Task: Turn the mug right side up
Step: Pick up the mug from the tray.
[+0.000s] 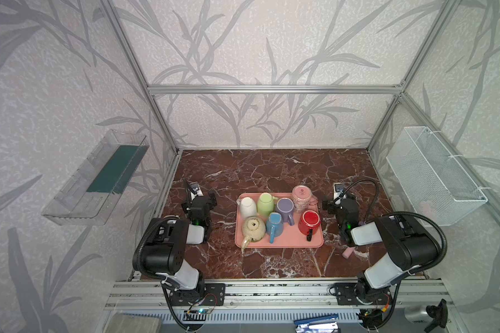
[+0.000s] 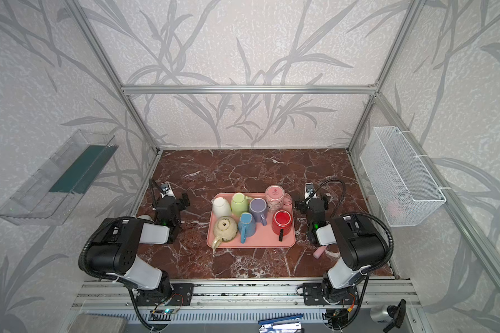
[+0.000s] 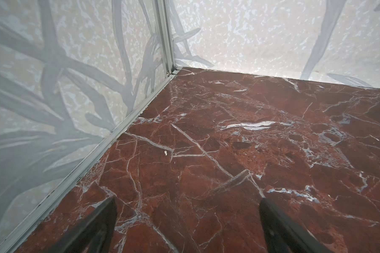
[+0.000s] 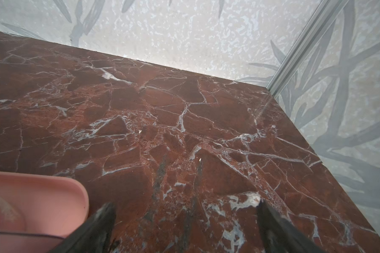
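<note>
Left gripper (image 3: 188, 203): its jaws are spread as wide as they go, and the wrist view shows only bare marble between the two dark fingers (image 3: 97, 223). It holds nothing and touches no mug.
Left gripper's place: in both top views it hangs over the table (image 1: 272, 170) to the left of the tray (image 1: 280, 245), well apart from it, pointing toward the back wall.
Right gripper (image 4: 187, 207): its jaws are spread just as wide and are empty, with marble showing between the fingers.
Right gripper's place: it is just beside the tray's right rim, near the far corner. In the wrist view a rounded pink corner of the tray lies close to one finger, outside the jaws and not gripped.
Tray: pink, flat on the red-brown marble table, between the two arms.
Mugs: there are seven, all on the tray, and every one stands mouth down with its base up.
Back row, left to right: white mug (image 1: 247, 207), green mug (image 1: 265, 203), purple mug (image 1: 285, 209), then the pink patterned mug (image 1: 301, 194) at the far right corner.
Front row, left to right: cream mug (image 1: 254, 228), blue mug (image 1: 274, 223), red mug (image 1: 309, 221).
Handles: the blue mug's handle and the red mug's black handle point toward the front, and the cream mug's handle reaches over the tray's front-left rim.
Elsewhere: a small pink piece (image 1: 347, 253) lies on the table under the right arm. A white wire basket (image 1: 433, 178) hangs on the right wall and a clear shelf (image 1: 96, 178) on the left wall.
</note>
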